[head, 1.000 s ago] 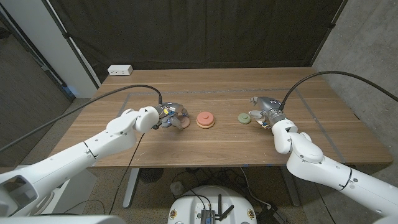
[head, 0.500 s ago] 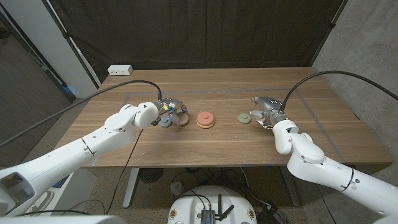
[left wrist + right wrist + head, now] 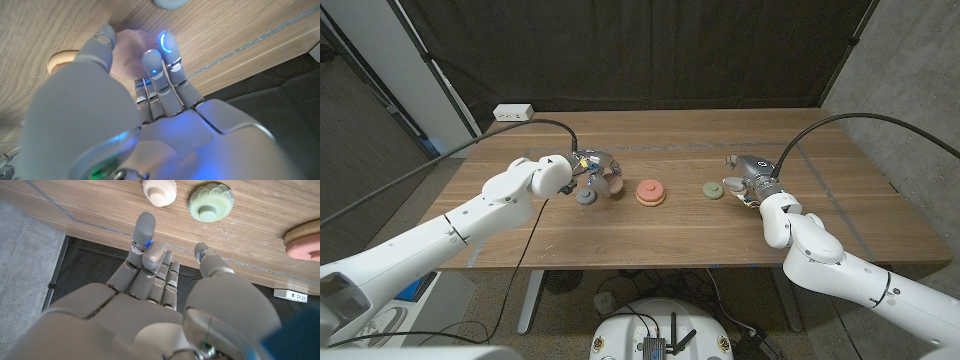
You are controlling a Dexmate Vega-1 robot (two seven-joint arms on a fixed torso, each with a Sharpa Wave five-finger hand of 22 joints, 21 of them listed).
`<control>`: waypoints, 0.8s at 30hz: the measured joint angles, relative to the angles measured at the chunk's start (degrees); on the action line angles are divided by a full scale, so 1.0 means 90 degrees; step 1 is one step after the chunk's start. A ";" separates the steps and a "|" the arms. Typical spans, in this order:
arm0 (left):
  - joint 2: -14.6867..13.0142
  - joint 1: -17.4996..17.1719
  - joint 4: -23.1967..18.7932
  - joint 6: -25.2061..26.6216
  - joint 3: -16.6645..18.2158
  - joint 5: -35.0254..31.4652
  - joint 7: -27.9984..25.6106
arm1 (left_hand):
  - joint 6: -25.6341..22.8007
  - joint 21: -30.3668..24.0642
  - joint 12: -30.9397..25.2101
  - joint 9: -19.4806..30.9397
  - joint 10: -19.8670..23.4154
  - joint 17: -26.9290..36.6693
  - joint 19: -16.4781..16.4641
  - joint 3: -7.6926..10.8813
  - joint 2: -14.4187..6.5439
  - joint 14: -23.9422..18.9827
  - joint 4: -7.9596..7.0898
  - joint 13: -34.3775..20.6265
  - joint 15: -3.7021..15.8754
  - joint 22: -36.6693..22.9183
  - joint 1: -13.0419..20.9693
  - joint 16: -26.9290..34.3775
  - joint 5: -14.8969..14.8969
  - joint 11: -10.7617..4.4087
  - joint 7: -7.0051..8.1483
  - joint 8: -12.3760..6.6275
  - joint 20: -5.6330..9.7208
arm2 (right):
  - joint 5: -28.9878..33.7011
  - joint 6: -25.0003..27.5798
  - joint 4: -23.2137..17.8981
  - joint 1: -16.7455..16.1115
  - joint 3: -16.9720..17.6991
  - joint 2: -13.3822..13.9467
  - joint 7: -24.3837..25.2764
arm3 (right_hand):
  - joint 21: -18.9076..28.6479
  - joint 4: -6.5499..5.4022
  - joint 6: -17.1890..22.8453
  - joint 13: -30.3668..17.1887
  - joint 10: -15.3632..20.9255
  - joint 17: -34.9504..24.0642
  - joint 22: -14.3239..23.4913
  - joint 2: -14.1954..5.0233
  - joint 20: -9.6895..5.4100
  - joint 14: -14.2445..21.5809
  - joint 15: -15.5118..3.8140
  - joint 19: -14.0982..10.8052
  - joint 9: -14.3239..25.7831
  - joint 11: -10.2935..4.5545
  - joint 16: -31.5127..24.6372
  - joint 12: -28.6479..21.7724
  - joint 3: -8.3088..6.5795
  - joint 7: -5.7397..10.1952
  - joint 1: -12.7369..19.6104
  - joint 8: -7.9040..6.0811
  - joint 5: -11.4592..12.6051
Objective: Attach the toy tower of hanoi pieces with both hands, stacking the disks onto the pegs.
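Pink disk (image 3: pixel 127 52) sitting pinched in left hand (image 3: pixel 592 172) fingers (image 3: pixel 156 67) at frame centre-left, right hand (image 3: pixel 748 182) hovering open beside flat green disk (image 3: pixel 713 189).

No text, label, brand, number or sign can be read in any of the views; nothing legible is carried by the toy pieces, the hands or the table.
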State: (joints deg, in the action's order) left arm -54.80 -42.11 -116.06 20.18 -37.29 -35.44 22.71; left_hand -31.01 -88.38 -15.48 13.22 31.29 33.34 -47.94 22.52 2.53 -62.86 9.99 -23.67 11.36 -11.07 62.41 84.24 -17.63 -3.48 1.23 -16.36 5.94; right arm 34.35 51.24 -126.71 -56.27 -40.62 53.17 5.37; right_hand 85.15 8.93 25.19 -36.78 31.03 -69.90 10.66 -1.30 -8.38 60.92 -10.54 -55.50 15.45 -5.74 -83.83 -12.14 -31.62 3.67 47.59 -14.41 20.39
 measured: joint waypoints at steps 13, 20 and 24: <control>-0.0038 0.0062 -0.0125 -0.0015 0.0068 0.0096 0.0086 | -0.0015 -0.0027 0.0056 -0.0001 0.0042 0.0060 0.0000 -0.0032 0.0002 0.0001 -0.0031 0.0000 0.0000 -0.0005 -0.0001 -0.0085 -0.0044 -0.0004 -0.0009 0.0023 0.0000 | -0.0058 0.0000 0.0000 0.0001 0.0006 0.0007 0.0007 | 0.0000 0.0027 0.0000 0.0000 0.0046 0.0018 0.0000 -0.0033 0.0000 0.0000 0.0000 0.0000 0.0000 -0.0046 0.0000 0.0000 -0.0027 0.0000 -0.0033 0.0000 0.0000; 0.0002 0.0107 -0.0124 -0.0165 0.0072 0.0147 0.0025 | -0.0056 -0.0030 0.0086 0.0027 0.0073 0.0083 0.0000 -0.0032 0.0005 0.0001 -0.0031 0.0000 0.0000 -0.0031 0.0003 -0.0108 -0.0044 0.0008 0.0010 0.0045 0.0000 | -0.0097 0.0022 -0.0021 -0.0021 0.0022 0.0021 0.0039 | 0.0000 0.0027 -0.0001 -0.0030 0.0045 0.0018 0.0001 -0.0033 0.0000 0.0000 0.0000 0.0000 0.0000 -0.0046 0.0000 0.0000 -0.0027 0.0000 -0.0033 0.0000 0.0000; 0.0027 0.0140 -0.0098 -0.0263 0.0073 0.0179 0.0000 | -0.0058 -0.0030 0.0102 0.0028 0.0075 0.0089 0.0000 -0.0033 0.0005 0.0001 -0.0030 0.0000 0.0000 -0.0031 0.0003 -0.0108 -0.0044 0.0009 0.0012 0.0048 0.0000 | -0.0124 0.0042 -0.0041 -0.0045 0.0042 0.0024 0.0068 | 0.0000 0.0027 -0.0001 -0.0030 0.0080 0.0018 0.0001 -0.0033 0.0000 0.0000 0.0000 0.0000 0.0000 -0.0010 0.0000 0.0000 -0.0027 0.0000 -0.0033 0.0000 0.0000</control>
State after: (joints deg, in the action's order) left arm -54.55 -40.85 -116.95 17.81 -36.63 -33.84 22.70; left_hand -31.53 -88.65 -14.57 13.48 31.96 34.14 -47.94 22.23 2.57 -62.85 9.71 -23.67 11.35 -11.35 62.44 83.26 -18.02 -3.40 1.34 -15.93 5.94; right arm 33.24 51.62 -127.07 -56.67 -40.24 53.38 5.98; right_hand 85.15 9.17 25.18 -37.05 31.75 -69.74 10.67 -1.60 -8.38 60.92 -10.54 -55.50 15.45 -5.83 -83.83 -12.14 -31.86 3.67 47.29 -14.41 20.39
